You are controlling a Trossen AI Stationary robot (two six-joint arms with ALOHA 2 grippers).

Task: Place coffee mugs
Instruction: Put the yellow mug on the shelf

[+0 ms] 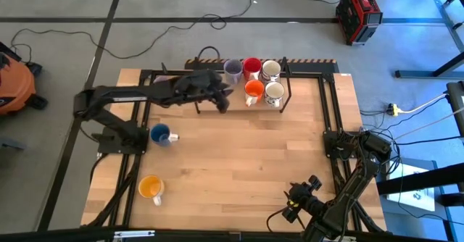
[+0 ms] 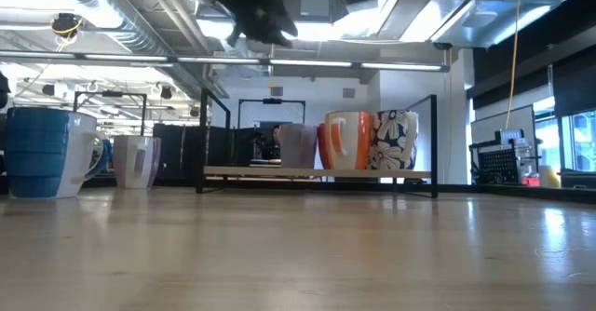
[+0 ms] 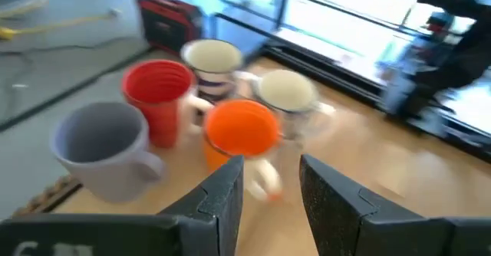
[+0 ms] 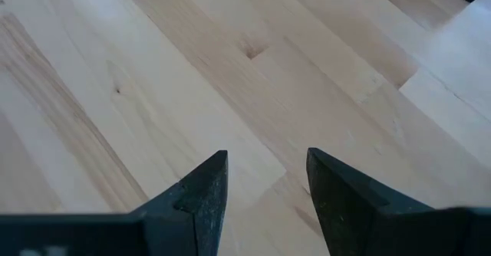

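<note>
Left pincer point(image 3: 270, 187) hangs open and empty above the desk point(image 1: 239, 155), just short of the orange mug point(image 3: 240, 127) in the racked group. The blue mug point(image 1: 160, 134) lies well behind it. Recommend a level, centred approach. Right pincer point(image 4: 265, 183) waits open.

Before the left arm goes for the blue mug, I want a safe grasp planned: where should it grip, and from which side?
Probably pinch the rim wall of the blue mug from straight above, on the side away from its handle. It stands upright, mouth open, handle pointing toward the table's middle, with clear wood around it. The left gripper, fingers open and empty, is up by the shelf mugs; the right gripper waits at the near edge.
</note>
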